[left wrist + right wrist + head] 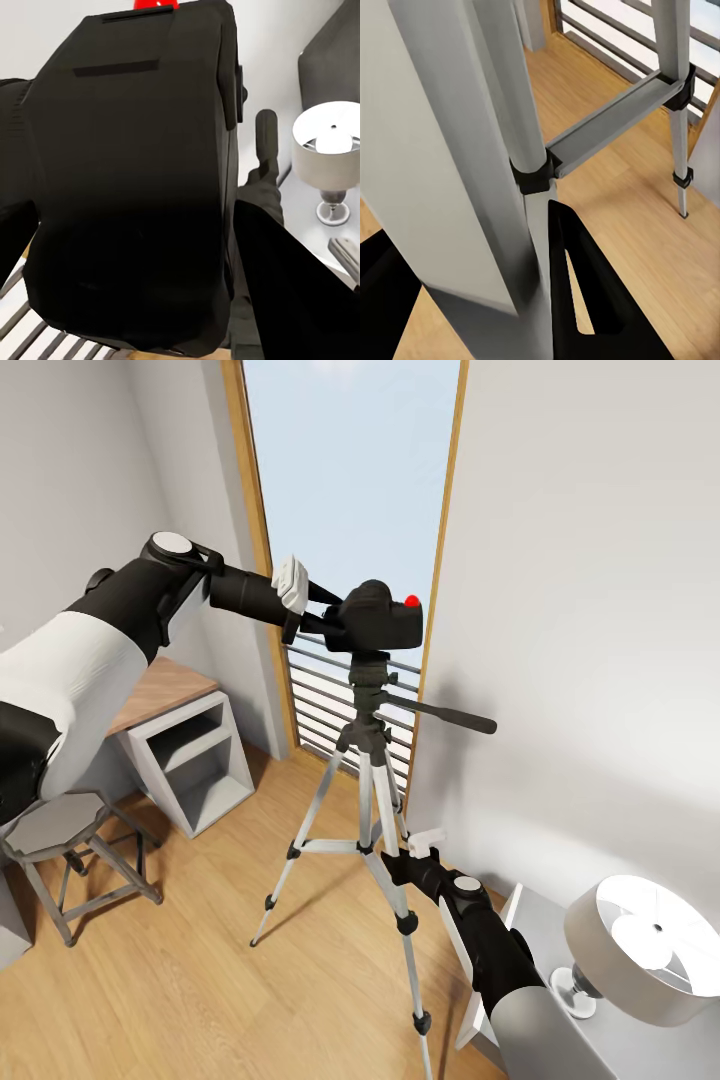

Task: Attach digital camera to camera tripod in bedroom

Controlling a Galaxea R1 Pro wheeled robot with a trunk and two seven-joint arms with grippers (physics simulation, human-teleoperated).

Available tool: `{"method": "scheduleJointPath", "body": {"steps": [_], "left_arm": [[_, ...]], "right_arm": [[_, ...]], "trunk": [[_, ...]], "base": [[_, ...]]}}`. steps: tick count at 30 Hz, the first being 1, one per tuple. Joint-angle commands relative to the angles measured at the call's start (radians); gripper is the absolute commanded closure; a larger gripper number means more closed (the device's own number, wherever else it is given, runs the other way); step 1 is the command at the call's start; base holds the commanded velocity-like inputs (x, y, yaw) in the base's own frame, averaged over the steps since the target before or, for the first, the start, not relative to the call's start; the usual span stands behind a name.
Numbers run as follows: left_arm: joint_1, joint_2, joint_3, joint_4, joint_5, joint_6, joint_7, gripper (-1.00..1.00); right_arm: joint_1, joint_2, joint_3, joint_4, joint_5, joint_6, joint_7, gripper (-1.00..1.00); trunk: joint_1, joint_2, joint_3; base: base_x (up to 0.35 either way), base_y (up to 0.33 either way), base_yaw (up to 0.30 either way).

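The black digital camera [385,622], its red button [411,601] on top, sits on the black head of the camera tripod [368,685] in front of the window. My left gripper [322,618] is shut on the camera's left side. In the left wrist view the camera body [127,172] is very close. The tripod's long handle [440,713] points right. Low down, my right gripper [393,857] is shut on a silver tripod leg [531,127] just above its black joint, with a black finger [585,300] against the leg.
A tall wood-framed window [350,480] with railings rises behind the tripod. A wood-topped desk [165,688] with a grey shelf and a stool [60,835] stand at left. A lamp [640,950] sits on a grey stand at lower right, by the pale wall.
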Motion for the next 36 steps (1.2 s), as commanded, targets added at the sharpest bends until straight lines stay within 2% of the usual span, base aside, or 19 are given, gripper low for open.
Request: {"method": "scheduleJointPath", "body": {"steps": [1,18,19,36], "left_arm": [[-0.002,0.001,-0.008,0.000,0.010,0.006,-0.003,1.00],[-0.002,0.002,-0.009,0.004,0.011,0.007,-0.002,1.00],[-0.002,0.002,-0.009,0.005,0.012,0.007,-0.002,-1.00],[-0.002,0.002,-0.009,0.017,0.016,0.007,0.000,-1.00]], "right_arm": [[0.000,0.001,-0.004,0.061,0.021,0.010,0.007,1.00],[0.000,0.001,-0.004,0.061,0.021,0.010,0.007,1.00],[0.000,0.001,-0.004,0.061,0.021,0.010,0.007,1.00],[0.000,0.001,-0.004,0.061,0.021,0.010,0.007,1.00]], "trunk": [[0.000,-0.001,-0.002],[0.000,-0.001,-0.002],[0.000,-0.001,-0.002],[0.000,-0.001,-0.002]], "base": [[0.000,0.000,0.000],[0.000,0.000,0.000],[0.000,0.000,0.000],[0.000,0.000,0.000]]}}
